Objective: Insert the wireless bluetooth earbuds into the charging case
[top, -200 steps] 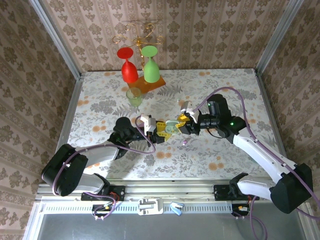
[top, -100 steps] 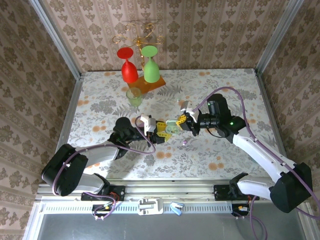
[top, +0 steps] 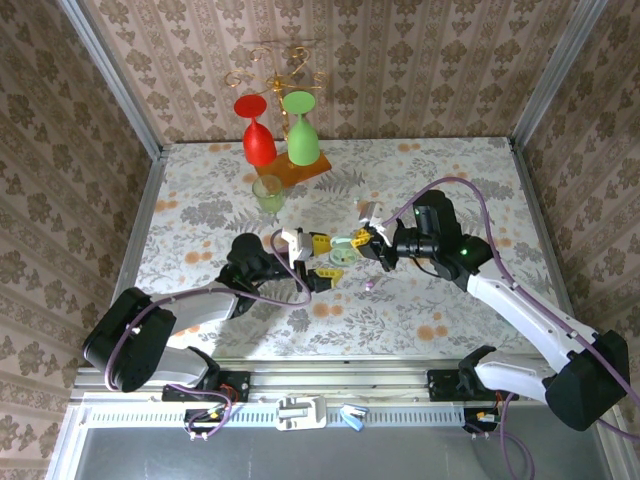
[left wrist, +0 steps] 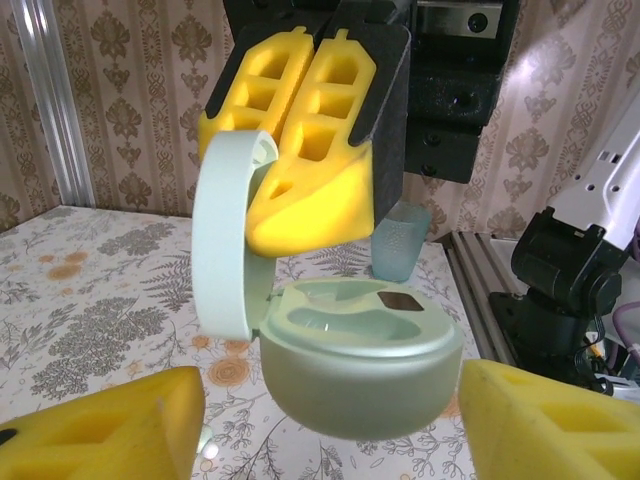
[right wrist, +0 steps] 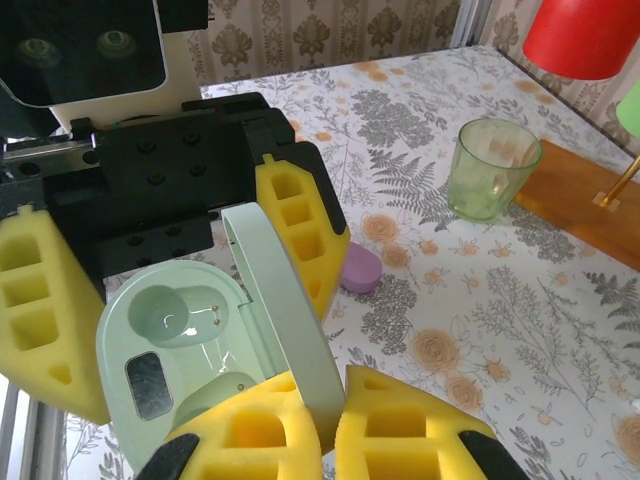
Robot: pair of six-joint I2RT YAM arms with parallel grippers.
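At the back left of the table (top: 450, 170), a red glass (top: 258, 140) and a green glass (top: 302, 135) stand upside down on a wooden stand (top: 300, 170), and a small green cup (top: 268, 192) sits just in front of them. Toward the middle, the left gripper (top: 325, 259) reaches in from the left with its jaws spread. Its yellow pads (left wrist: 100, 430) stand on either side of the charging case (left wrist: 355, 360), and a gap shows between each pad and the shell. The case is mint green and oval. Its lid (left wrist: 225, 240) is swung up on the far side, and it hangs above the floral tabletop between the two arms. One round well in its inner tray shows bare, next to a small dark square. A pale rounded shape (right wrist: 212, 398) sits in the other well, close to the fingertips of the right arm; whether it is an earbud cannot be told. The right gripper (top: 364, 240) comes in from the right and is clamped on the raised lid, whose rim runs between its two yellow fingertips. The lilac earbud (right wrist: 360, 268) lies loose on the table near the case, well in front of the green cup.
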